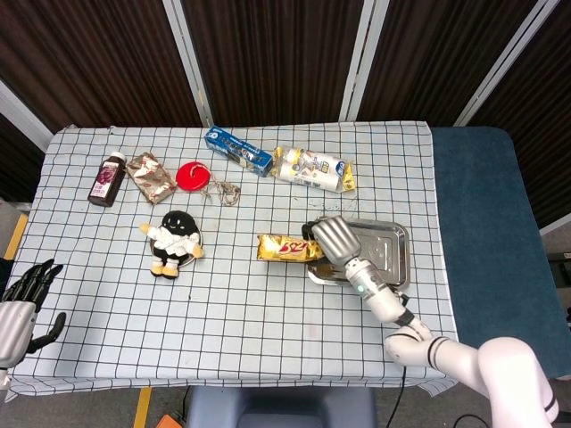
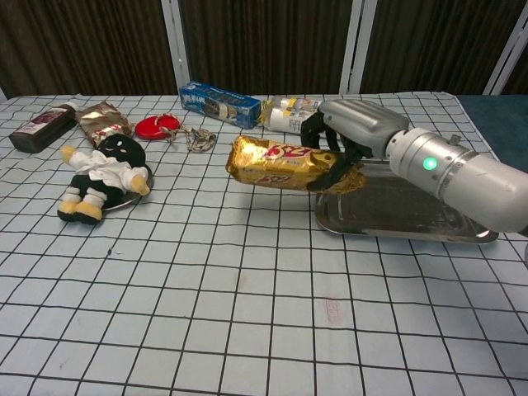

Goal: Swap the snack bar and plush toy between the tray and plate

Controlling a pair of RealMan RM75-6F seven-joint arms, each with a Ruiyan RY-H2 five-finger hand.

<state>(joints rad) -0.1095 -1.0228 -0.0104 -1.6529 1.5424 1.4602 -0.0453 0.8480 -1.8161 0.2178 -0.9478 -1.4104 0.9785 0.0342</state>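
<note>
Bar (image 2: pixel 285 164) is clear of the tray (image 2: pixel 412 216) – held above the cloth, left of the tray and well apart from the plate (image 2: pixel 128 196). Toy (image 2: pixel 101 178) lies on the plate, so both placements are left for you: bar to plate, toy to tray. Right hand (image 2: pixel 351 142) has its fingers wrapped around the bar's right end. Left hand (image 1: pixel 20 308) holds nothing – fingers spread, off the table's corner.
</note>
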